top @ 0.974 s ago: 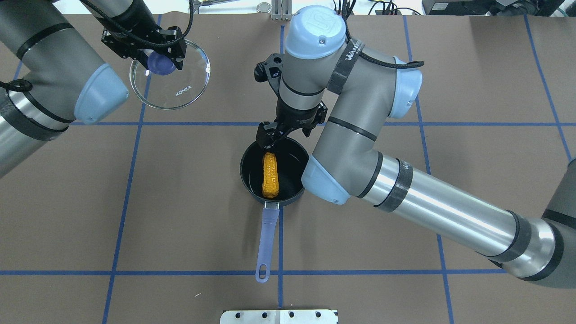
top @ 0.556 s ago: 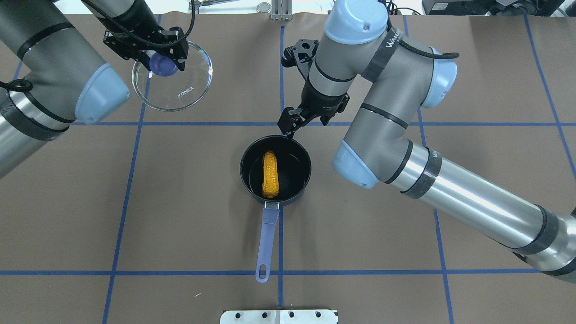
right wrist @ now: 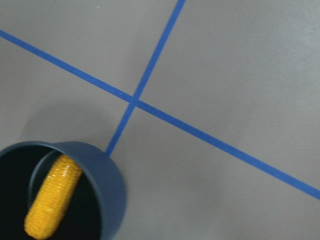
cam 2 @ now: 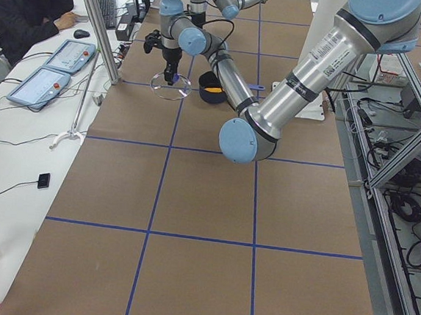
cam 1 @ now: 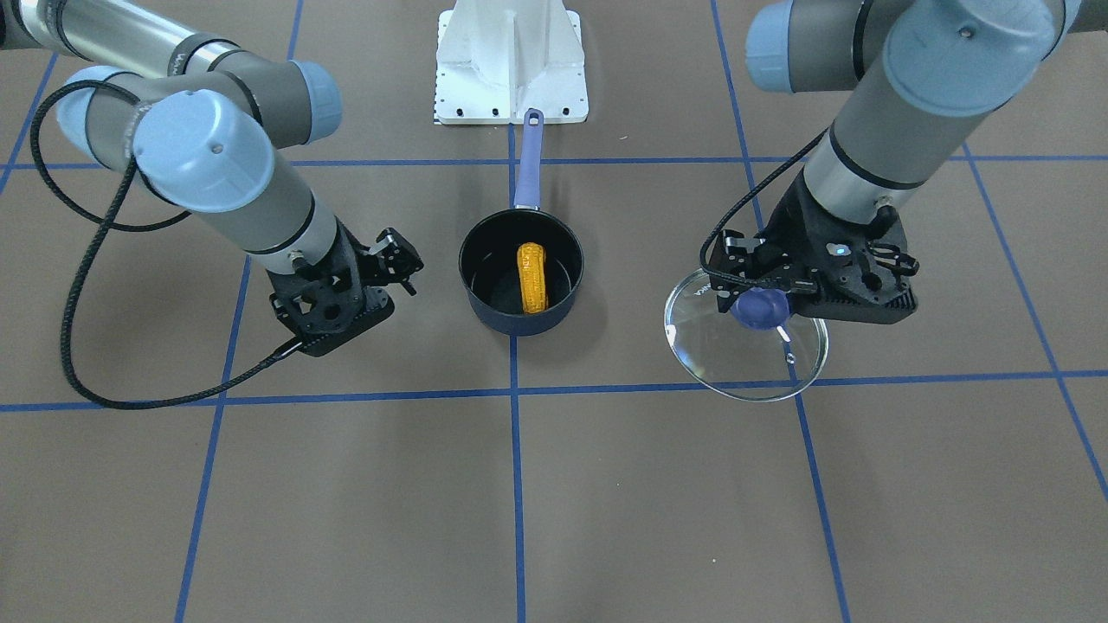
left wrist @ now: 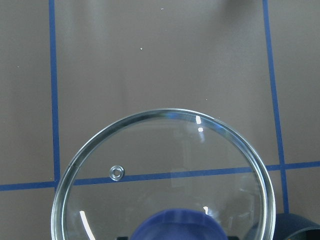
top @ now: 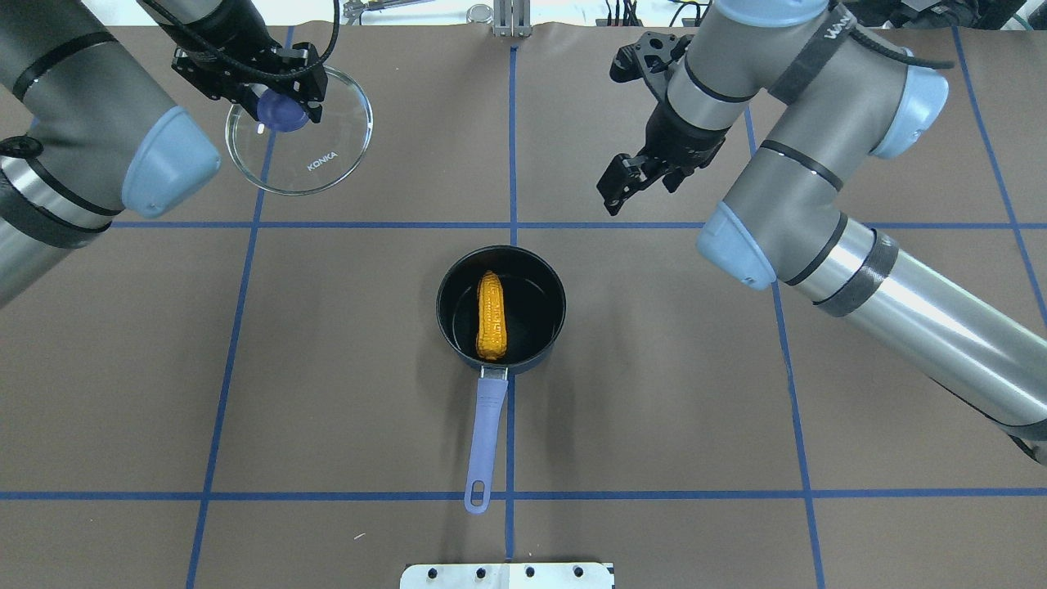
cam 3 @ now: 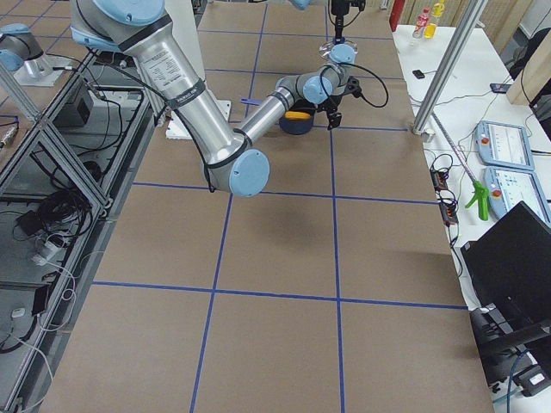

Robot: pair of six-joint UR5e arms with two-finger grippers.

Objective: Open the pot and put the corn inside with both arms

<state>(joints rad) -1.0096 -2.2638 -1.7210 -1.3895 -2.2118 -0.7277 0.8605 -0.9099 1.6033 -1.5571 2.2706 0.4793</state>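
The dark navy pot (top: 442, 286) stands uncovered at the table's middle, with its purple handle (top: 485, 433) pointing toward the robot. The orange-yellow corn (top: 491, 317) lies inside it, and also shows in the front view (cam 1: 533, 277) and the right wrist view (right wrist: 52, 197). My left gripper (top: 282, 105) is shut on the blue knob of the round glass lid (top: 327, 155), at the far left, apart from the pot. The left wrist view shows the lid (left wrist: 170, 165) above the table. My right gripper (top: 615, 192) is open and empty, beyond and to the right of the pot.
A white base plate (top: 507, 575) sits at the near edge behind the pot's handle. Blue tape lines cross the brown table (top: 327, 368). A black cable (cam 1: 78, 346) loops beside my right arm. A person (cam 2: 24, 8) sits at a side desk.
My right gripper has pulled away from over the pot, moving right and farther back. The corn stays lying in the pot. My left gripper has shifted the lid slightly left and back.
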